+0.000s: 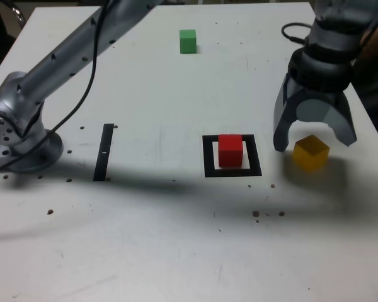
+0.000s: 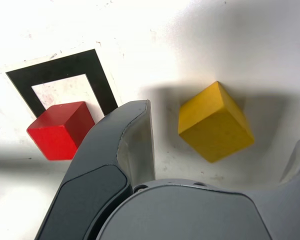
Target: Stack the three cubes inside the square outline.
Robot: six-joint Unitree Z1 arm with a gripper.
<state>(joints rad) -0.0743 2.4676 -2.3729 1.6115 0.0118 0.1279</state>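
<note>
A red cube (image 1: 230,150) (image 2: 59,128) sits inside the black square outline (image 1: 208,157) (image 2: 97,77) at the table's middle. To the exterior view's right of it lies a yellow cube (image 1: 311,153) (image 2: 215,122), turned at an angle on the table. My gripper (image 1: 314,139) hangs open just above the yellow cube, with one finger (image 2: 132,135) on each side of it and neither touching it. A green cube (image 1: 188,41) rests alone at the far side of the table.
A thin black strip (image 1: 104,151) lies on the white table (image 1: 176,239) toward the exterior view's left. The arm's round base (image 1: 25,148) stands at the left edge, with a cable running from it. Small dark specks dot the surface.
</note>
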